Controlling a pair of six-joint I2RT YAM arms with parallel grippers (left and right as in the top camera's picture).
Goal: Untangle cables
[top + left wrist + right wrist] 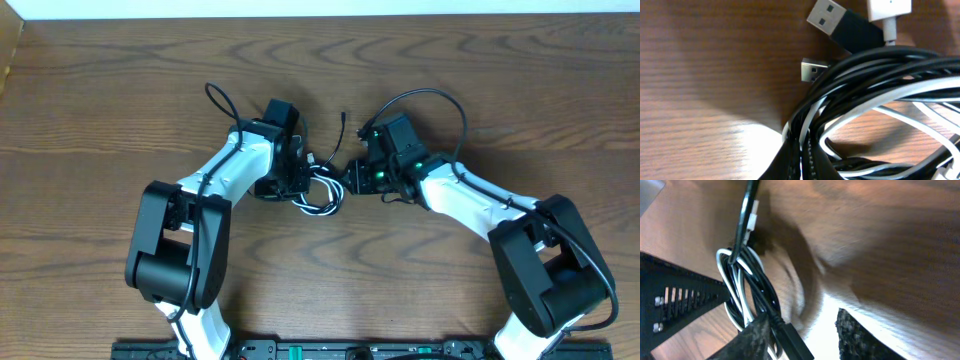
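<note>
cables (322, 192): black and white, one tangled coil, none freed yet. left gripper (303, 183), 9 o'clock side, pinches it; right gripper (807, 337), 3 o'clock, jaws spread.

glossy plastic cables (875, 62), grained wood table (715, 65)

Left tool (303, 180) clamped tight, right tool (805, 335) parted.

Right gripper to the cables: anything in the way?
Nothing visible. The cables run between the open fingers of the right gripper, close against one of them. The left gripper sits on their far side, shut on them, not in the path.
</note>
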